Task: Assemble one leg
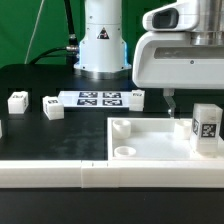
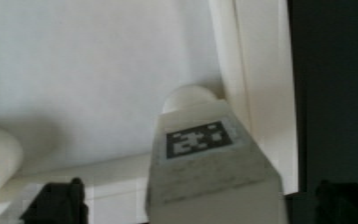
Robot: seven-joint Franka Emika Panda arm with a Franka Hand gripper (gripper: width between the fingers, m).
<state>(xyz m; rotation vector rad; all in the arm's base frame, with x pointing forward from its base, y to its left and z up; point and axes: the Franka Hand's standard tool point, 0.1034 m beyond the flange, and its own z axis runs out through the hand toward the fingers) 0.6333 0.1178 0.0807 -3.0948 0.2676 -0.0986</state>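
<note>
Gripper (image 1: 172, 102) hangs released over the white panel (image 1: 150, 148); the leg (image 1: 205, 125) stands upright at the exterior view's right. From the wrist, I see fingers (image 2: 60, 200) spread astride the tagged leg (image 2: 202, 150), presumably lining up to grasp it.

The arm (image 1: 101, 40) bends over from its base, holding the gripper (image 2: 197, 202) pointed straight down. Its fingers (image 2: 60, 201) stand wide apart, one each side of the palm.

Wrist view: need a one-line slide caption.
Open gripper frames the tagged white leg, standing on the panel beside its raised edge.
</note>
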